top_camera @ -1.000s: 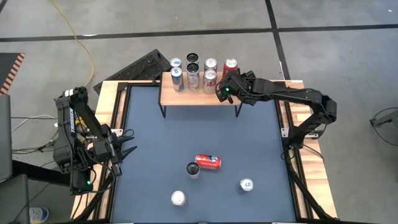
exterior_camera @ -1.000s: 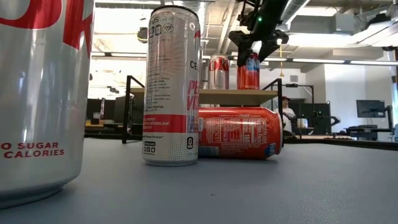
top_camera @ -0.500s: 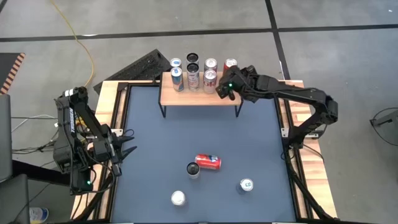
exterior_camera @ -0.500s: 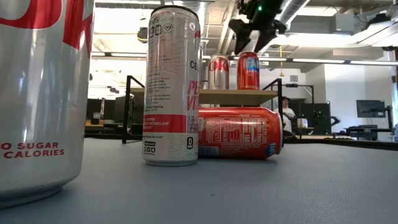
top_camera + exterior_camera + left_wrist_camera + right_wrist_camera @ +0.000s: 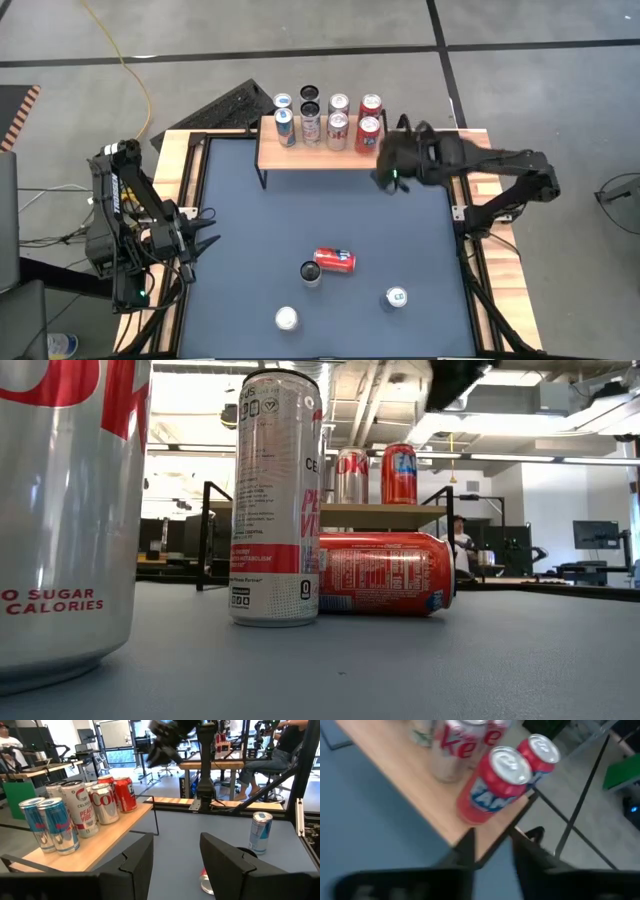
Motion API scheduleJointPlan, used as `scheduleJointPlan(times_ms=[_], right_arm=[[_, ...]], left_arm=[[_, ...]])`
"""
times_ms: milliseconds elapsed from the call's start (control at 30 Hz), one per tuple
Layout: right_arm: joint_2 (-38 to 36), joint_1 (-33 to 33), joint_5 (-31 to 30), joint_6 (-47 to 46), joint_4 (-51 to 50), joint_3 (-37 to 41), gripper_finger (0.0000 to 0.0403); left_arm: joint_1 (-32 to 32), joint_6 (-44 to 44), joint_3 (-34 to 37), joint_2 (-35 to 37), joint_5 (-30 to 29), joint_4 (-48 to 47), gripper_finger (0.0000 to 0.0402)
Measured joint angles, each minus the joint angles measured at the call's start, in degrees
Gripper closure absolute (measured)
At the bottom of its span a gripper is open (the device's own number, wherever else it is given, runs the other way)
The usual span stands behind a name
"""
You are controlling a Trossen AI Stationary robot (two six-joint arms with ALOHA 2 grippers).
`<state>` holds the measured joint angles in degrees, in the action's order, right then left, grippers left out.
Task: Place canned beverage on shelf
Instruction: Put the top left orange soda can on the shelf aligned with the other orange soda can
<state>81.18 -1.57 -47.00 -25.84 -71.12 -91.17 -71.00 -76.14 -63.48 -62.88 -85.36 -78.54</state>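
Note:
The shelf (image 5: 318, 152) stands at the table's far edge and carries several upright cans. Nearest its right front corner is a red can (image 5: 368, 133), also in the right wrist view (image 5: 492, 785), standing on its base. My right gripper (image 5: 384, 170) hovers just off that corner, above the table. It is open and has nothing between its fingers (image 5: 470, 845). At the table's left edge my left gripper (image 5: 206, 236) waits, open and with nothing in it (image 5: 172, 857).
On the near half of the table a red can (image 5: 334, 260) lies on its side beside a standing can (image 5: 311, 272). A silver can (image 5: 287, 319) and a blue can (image 5: 396, 297) stand nearer the front edge. A dark board (image 5: 222, 108) leans behind the shelf.
My right gripper stood around the red can on the shelf's right end. It has risen off that can and drawn back toward the table's right and near side. The can stays upright on the shelf.

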Motion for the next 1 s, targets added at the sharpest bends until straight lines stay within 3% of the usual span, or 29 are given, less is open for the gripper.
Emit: scheduleJointPlan(times_ms=[100, 167, 300, 533, 833, 1000], right_arm=[[-1.66, 3.88, -2.81, -3.57, 1.57, 5.66, 0.0349], [-2.57, 5.44, -4.69, -3.87, 4.72, 9.35, 0.0388], [-3.19, 5.65, -5.82, -0.18, 13.79, 15.05, 0.0392], [-3.19, 3.50, -5.80, 14.54, 31.59, 21.38, 0.0402], [-3.03, 0.56, -0.60, 22.90, 41.56, 27.12, 0.0403], [-3.18, -0.99, -0.90, 24.09, 43.33, 27.64, 0.0403]], left_arm=[[0.00, 0.78, 0.00, 0.01, -0.51, 0.02, 0.0249], [0.00, 1.47, 0.00, 0.01, -0.95, 0.00, 0.0249], [0.00, 1.51, 0.00, 0.01, -0.95, -0.04, 0.0249], [0.00, 1.51, 0.00, 0.01, 0.25, -0.02, 0.0249], [0.00, 1.95, 0.00, 0.01, 0.52, -0.02, 0.0249], [0.00, 1.97, 0.00, 0.01, 0.52, -0.02, 0.0249]])
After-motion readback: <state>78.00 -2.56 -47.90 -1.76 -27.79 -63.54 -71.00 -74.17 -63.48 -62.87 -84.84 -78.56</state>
